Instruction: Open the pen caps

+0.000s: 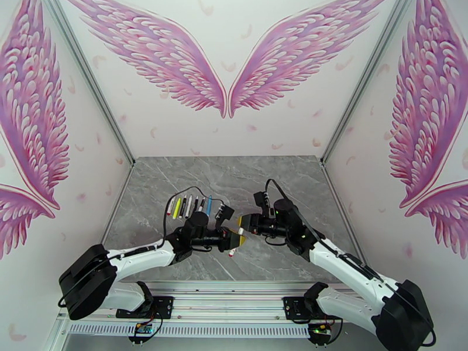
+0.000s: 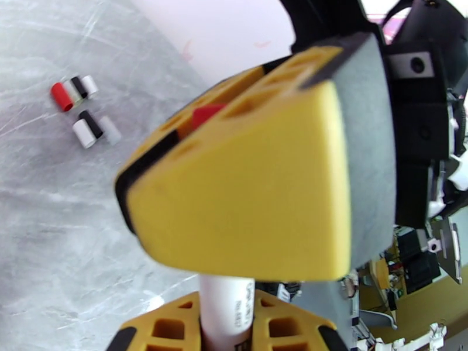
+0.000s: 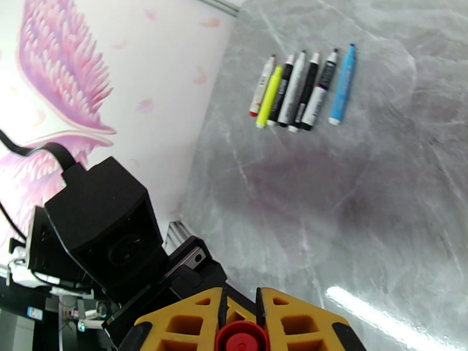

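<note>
Late stage of uncapping: the left claw (image 2: 227,330) gripped one pen (image 2: 224,296) by its white barrel and the right claw (image 3: 240,323), directly opposite, clamped its red cap (image 3: 241,338), seemingly not yet off, while beyond the left claw seven pens (image 3: 301,92) lay apparently uncapped and loose caps (image 2: 82,109) lay well aside on the table (image 3: 362,200), uncontained.

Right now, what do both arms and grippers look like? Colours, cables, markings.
Left arm and right arm: white shells, black joints and bases. Left gripper and right gripper: yellow plastic fingers with open ribbed cells, dark pads on the inner faces. A black cable loops above the left wrist, a second black cable above the right. A small green light glows on the right arm.
</note>
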